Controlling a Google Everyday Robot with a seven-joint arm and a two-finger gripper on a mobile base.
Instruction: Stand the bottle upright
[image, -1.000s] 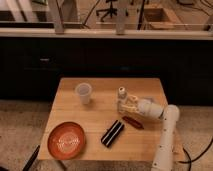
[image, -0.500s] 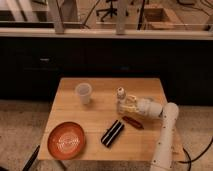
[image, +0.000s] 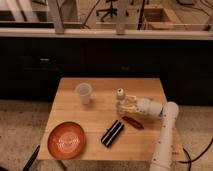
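The bottle (image: 120, 101) is small and pale yellowish with a white rounded cap. It stands upright on the wooden table (image: 100, 112), right of centre. My gripper (image: 126, 105) reaches in from the right at bottle height, and its pale fingers are open around the bottle's body. The white arm (image: 165, 135) runs from the lower right up to the gripper.
A translucent white cup (image: 84, 93) stands left of the bottle. A dark red elongated object (image: 133, 122) lies just below the gripper. A black rectangular object (image: 112, 133) lies at the front centre and an orange plate (image: 66, 140) at the front left. A dark cabinet stands behind the table.
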